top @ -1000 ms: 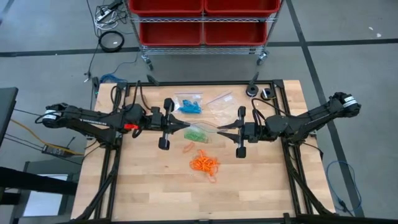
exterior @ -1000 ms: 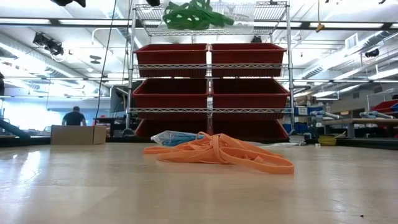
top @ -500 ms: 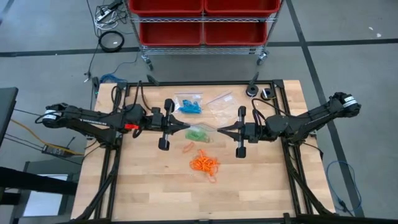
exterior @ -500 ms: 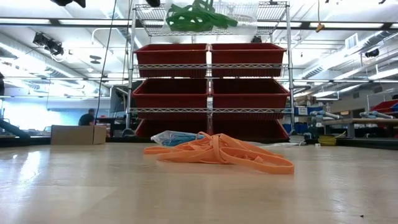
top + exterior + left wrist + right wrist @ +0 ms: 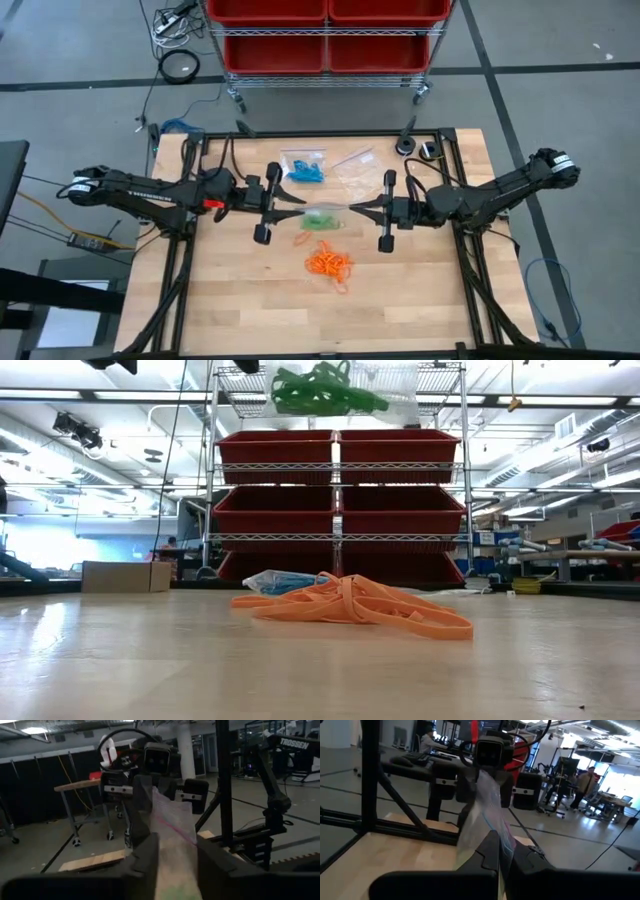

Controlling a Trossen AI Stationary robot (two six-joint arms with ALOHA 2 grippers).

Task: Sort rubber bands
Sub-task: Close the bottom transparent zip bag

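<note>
A clear zip bag (image 5: 322, 215) with green rubber bands inside hangs above the table's middle, between my two grippers; the low view shows it high up as the green bands' bag (image 5: 325, 388). My left gripper (image 5: 297, 206) stands open at the bag's left end, a finger on either side of it (image 5: 177, 865). My right gripper (image 5: 352, 209) is shut on the bag's right end. A pile of orange rubber bands (image 5: 328, 263) lies on the table nearer the front, with one loose orange band (image 5: 302, 238) beside it. My left gripper has the bag's left end (image 5: 172, 820) between its open fingers; I cannot tell whether they touch it. My right gripper pinches the bag's right end, by the pink zip line (image 5: 502, 837), between its two fingers. It comes in level from the table's right. The bag is lifted clear of the table.
A clear bag of blue bands (image 5: 303, 167) and an empty clear bag (image 5: 355, 165) lie toward the far edge. Small dark items (image 5: 415, 148) sit at the far right corner. A wire shelf with red bins (image 5: 325, 35) stands beyond the table.
My left gripper has opened at the bag's left end. The bag with the green bands has stayed up in the air, with my right gripper still at its right end.
</note>
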